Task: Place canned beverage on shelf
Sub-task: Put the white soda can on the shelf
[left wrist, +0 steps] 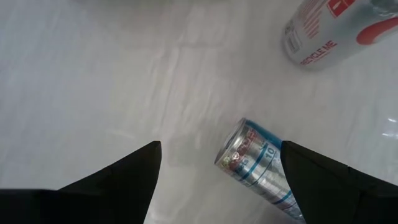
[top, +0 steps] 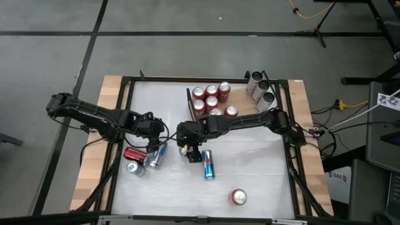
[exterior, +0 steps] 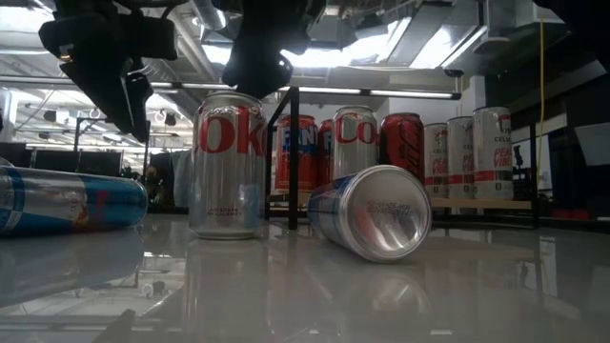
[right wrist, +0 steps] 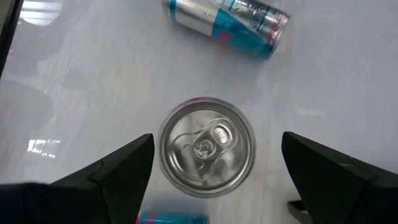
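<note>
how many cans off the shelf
6: three cans by the left pincer, one can under the right pincer, a blue one beside it, a red one alone. More may be hidden.

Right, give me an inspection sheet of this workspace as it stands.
Surface: white tabletop, glossy.
Job's things: light-brown wooden shelf holds red cans; upright silver can not yet shelved.
Clutter: blue-and-silver can on its side; red can lying down; upright red can; tall silver cans on the shelf.
Hands: left hand open over a lying blue slim can; right hand open above the upright silver can.
Cables: yellow cable on the floor.
Surroundings: grey floor.
</note>
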Robot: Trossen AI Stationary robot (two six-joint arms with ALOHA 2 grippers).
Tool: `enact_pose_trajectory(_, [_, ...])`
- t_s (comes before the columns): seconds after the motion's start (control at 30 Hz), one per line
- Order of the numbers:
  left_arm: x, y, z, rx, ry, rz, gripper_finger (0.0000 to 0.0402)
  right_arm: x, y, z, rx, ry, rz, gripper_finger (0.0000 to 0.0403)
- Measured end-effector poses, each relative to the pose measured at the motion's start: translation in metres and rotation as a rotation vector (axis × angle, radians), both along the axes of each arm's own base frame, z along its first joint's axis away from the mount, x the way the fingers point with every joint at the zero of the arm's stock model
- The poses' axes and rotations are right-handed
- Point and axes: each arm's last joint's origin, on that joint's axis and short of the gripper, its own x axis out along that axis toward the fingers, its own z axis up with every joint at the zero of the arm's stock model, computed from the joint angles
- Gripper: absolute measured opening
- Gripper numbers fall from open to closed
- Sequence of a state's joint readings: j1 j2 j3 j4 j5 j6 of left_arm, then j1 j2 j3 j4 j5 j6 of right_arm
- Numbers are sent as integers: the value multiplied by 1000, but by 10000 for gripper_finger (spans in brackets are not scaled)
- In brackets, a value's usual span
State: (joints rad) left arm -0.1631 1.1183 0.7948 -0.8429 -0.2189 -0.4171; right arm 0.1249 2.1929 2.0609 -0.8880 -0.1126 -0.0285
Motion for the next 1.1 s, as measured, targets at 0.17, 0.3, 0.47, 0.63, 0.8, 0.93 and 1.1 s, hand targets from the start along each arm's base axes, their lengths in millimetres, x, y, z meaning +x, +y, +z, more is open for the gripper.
enact_pose_trajectory(0.17, [0, 0, 0, 0, -1, 0, 319, 0, 0, 0, 0, 2, -1, 342])
enact_pose_trajectory(0.3, [0, 0, 0, 0, 0, 0, 319, -1, 3, -5, 0, 8, 7, 342])
enact_pose_trajectory(0.47, [0, 0, 0, 0, 2, -1, 319, -1, 7, -15, -24, 18, 2, 342])
enact_pose_trajectory(0.63, [0, 0, 0, 0, 1, -1, 319, 0, 8, -18, -63, 8, -18, 342])
enact_pose_trajectory(0.8, [0, 0, 0, 0, 1, -1, 319, 2, 8, -17, -62, -18, -21, 342])
enact_pose_trajectory(0.93, [0, 0, 0, 0, 1, -1, 319, 3, 8, -19, -63, -14, -21, 342])
enact_pose_trajectory(1.1, [0, 0, 0, 0, 0, 0, 319, 5, 8, -26, -59, 3, -30, 342])
